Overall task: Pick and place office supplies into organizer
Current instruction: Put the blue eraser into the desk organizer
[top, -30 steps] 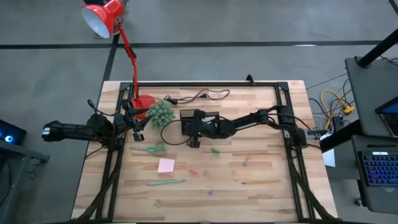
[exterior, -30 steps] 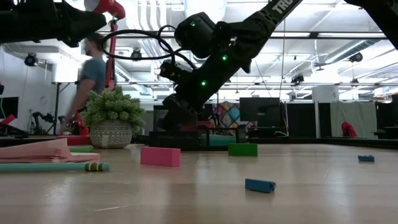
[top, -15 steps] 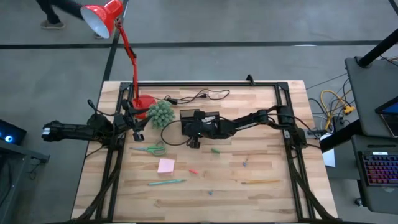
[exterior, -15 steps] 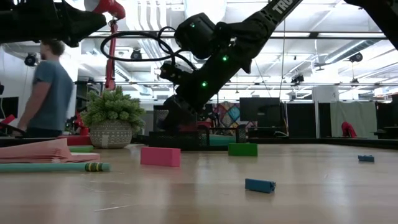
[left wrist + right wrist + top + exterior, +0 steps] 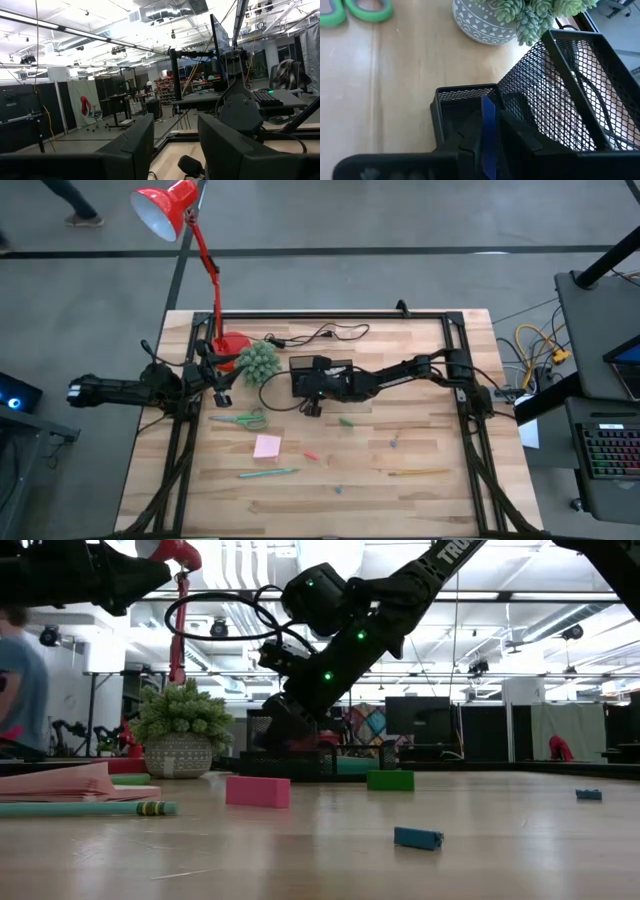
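My right gripper [image 5: 487, 145] is shut on a thin blue piece [image 5: 488, 125] over the black mesh organizer [image 5: 560, 95], which stands beside the spiky plant's pot [image 5: 480, 22]. In the high view my right gripper [image 5: 306, 390] reaches across the organizer [image 5: 322, 366]. On the table lie green-handled scissors [image 5: 243, 420], a pink sticky pad [image 5: 267, 446], a green pen [image 5: 268, 473], a yellowish stick [image 5: 418, 472], and red [image 5: 311, 456], green [image 5: 346, 421] and bluish [image 5: 395, 442] bits. My left gripper [image 5: 172, 145] is open and empty at the table's left [image 5: 215, 385]. My right gripper pinches the blue piece by its flat sides [image 5: 489, 142] between its two fingers. The piece stands on edge and sticks out past the fingertips, above the organizer's small low compartment [image 5: 462, 107]. The fingers come slanting down from the table's right side. Whether the piece touches the organizer, I cannot tell.
A red desk lamp stands on its base [image 5: 232, 345] at the far left, with a black cable [image 5: 320, 335] behind the organizer. The plant [image 5: 258, 362] stands close to the organizer's left. A person [image 5: 15, 680] shows in the room beyond the table.
Both arms have kept still. The person in the room beyond the table has walked toward the left of the low view.
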Tool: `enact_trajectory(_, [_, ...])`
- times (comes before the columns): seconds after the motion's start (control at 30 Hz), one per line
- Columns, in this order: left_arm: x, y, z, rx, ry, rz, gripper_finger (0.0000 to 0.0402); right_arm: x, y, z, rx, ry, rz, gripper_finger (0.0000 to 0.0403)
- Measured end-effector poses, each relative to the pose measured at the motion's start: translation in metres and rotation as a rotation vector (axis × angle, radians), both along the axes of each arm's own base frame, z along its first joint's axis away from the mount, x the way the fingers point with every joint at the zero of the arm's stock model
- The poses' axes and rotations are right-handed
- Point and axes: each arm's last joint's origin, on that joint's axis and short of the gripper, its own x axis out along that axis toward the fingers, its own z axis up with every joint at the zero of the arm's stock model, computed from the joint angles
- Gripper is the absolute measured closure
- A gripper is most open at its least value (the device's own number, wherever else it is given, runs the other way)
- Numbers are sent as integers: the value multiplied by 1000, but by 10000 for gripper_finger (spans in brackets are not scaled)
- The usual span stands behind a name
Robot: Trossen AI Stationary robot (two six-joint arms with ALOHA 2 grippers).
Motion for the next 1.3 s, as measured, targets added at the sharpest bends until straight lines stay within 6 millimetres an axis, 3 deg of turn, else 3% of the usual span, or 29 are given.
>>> enact_trajectory(0.87, [0, 0, 0, 0, 0, 0, 262, 0, -1, 0, -5, 8, 4, 237])
enact_trajectory(1.3, [0, 0, 0, 0, 0, 0, 262, 0, -1, 0, -2, 0, -10, 219])
